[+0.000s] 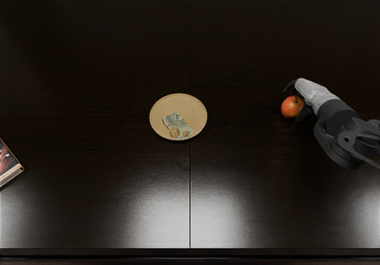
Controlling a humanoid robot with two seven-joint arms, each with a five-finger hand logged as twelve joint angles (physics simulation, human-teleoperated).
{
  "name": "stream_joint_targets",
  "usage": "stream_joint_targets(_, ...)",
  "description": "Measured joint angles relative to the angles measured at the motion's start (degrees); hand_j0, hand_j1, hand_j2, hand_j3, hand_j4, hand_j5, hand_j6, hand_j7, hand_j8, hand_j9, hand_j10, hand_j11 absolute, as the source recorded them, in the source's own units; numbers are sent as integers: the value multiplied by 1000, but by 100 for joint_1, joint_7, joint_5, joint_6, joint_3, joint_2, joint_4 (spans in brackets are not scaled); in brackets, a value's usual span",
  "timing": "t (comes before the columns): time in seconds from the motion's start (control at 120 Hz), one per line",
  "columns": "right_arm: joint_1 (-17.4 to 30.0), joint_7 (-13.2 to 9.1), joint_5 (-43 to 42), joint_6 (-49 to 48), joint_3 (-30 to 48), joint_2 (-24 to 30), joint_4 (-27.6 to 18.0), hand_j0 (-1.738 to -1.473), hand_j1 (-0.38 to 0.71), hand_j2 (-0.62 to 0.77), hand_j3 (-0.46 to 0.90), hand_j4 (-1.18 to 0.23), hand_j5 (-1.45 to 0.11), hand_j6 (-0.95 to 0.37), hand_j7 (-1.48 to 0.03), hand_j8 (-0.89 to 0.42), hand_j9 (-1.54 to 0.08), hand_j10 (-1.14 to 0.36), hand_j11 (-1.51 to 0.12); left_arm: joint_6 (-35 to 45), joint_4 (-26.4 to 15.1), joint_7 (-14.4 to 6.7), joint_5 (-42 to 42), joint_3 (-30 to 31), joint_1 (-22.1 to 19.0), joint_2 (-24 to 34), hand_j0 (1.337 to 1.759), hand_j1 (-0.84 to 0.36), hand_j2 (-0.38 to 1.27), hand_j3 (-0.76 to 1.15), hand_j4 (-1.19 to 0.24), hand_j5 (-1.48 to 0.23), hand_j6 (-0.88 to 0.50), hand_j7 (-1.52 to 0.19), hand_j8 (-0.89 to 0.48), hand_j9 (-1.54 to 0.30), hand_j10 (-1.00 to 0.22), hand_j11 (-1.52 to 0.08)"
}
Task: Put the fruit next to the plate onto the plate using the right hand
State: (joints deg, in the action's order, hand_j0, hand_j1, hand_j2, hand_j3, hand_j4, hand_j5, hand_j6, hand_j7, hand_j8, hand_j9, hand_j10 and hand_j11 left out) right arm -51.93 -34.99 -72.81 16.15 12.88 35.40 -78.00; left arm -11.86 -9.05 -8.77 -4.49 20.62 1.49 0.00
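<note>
The right hand (310,94) touches the apple (291,106), which lies well right of the plate (178,102). Whether its grip has closed cannot be told. Grasping seems in hand. Next comes a firm hold, then a lift leftward.

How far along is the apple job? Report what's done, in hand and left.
Done: the right hand is at the apple, which sits on the table, apart from the plate toward the picture's right. In hand: taking hold; whether it grips yet is unclear. Left: lift, carry to the plate, set the apple down there.
</note>
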Motion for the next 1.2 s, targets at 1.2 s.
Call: stream_joint_targets(1.2, 52, 153, -41, 103, -149, -359, 602, -1651, 272, 57, 120, -585, -838, -385, -874, -424, -873, -689, -870, 0, 0, 1, -1, -1, 0, 0, 1658, 69, 47, 0, -233, -303, -233, -303, -233, -303, -233, -303)
